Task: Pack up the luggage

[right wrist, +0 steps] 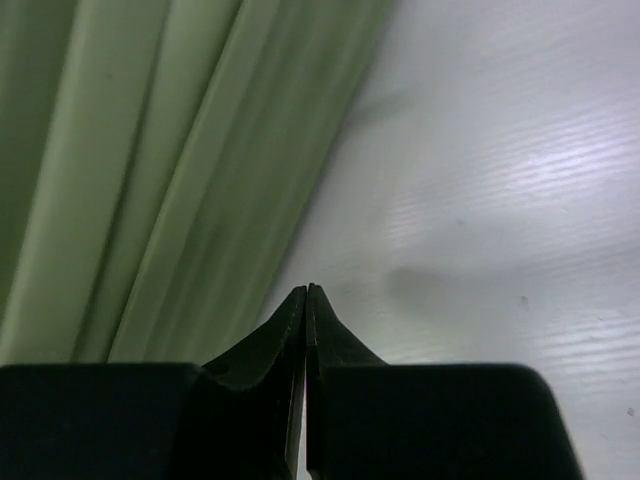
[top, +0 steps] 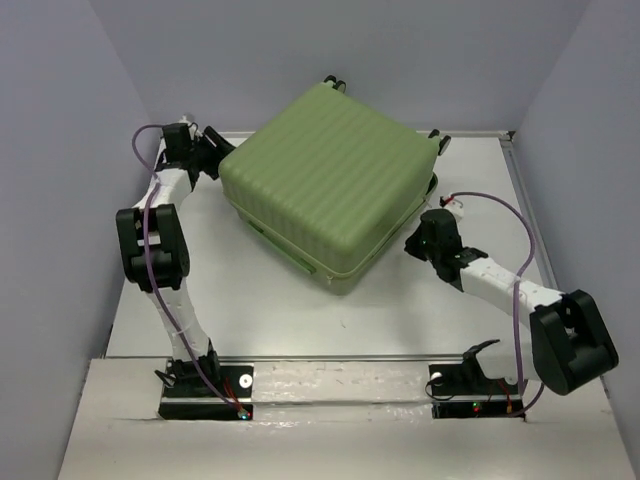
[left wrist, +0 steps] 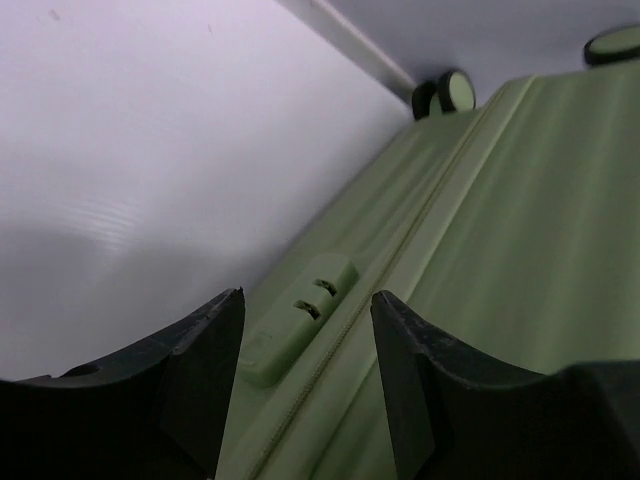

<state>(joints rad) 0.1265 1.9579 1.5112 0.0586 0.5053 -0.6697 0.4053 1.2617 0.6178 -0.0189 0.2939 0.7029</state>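
Luggage (top: 330, 185) is lying flat on the table (top: 250, 300) with its ribbed lid up, sitting between the two grippers. The left gripper (left wrist: 305, 320) is holding its jaws spread and empty, with the suitcase's side and green lock block (left wrist: 312, 298) just ahead of its fingertips and a wheel (left wrist: 450, 92) farther beyond. The right gripper (right wrist: 307, 292) is pressing its fingers together on nothing, with the shell just ahead to its left.
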